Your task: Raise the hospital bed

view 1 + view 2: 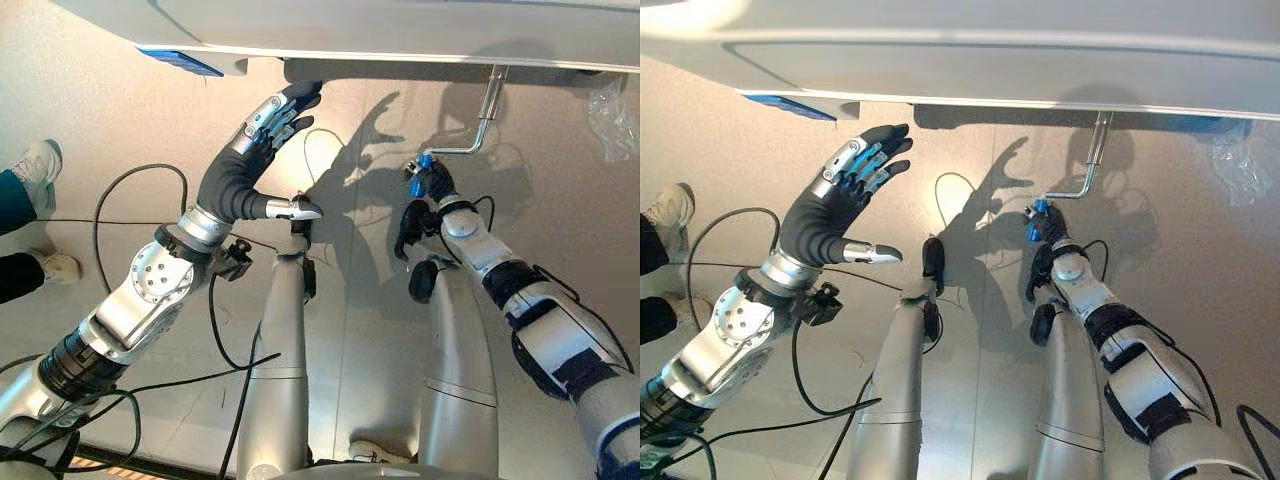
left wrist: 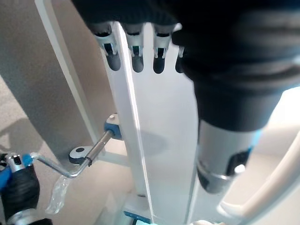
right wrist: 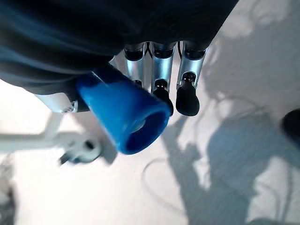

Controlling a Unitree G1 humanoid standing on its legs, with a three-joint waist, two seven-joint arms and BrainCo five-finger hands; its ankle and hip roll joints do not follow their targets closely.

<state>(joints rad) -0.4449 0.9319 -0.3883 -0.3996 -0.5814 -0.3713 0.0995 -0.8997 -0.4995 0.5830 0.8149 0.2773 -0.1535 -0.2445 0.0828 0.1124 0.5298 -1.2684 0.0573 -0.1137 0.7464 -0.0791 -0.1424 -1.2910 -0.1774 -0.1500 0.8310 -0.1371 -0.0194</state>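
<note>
The white hospital bed (image 1: pixel 400 35) spans the top of the eye views, its frame edge above me. A bent silver crank (image 1: pixel 482 125) hangs down from the bed's edge and ends in a blue handle (image 1: pixel 420 172). My right hand (image 1: pixel 432 185) is shut on that blue handle (image 3: pixel 124 112), fingers curled round it. My left hand (image 1: pixel 262 135) is open, its straight fingers reaching up to the bed's underside edge, thumb stuck out sideways. In the left wrist view the crank (image 2: pixel 89 157) shows past the bed's white frame (image 2: pixel 154 140).
A person's white shoes (image 1: pixel 38 165) and dark trouser leg stand at the left edge. A crumpled clear plastic bag (image 1: pixel 612 120) lies at the far right under the bed. A blue label (image 1: pixel 180 60) marks the bed's left end. Pale floor lies below.
</note>
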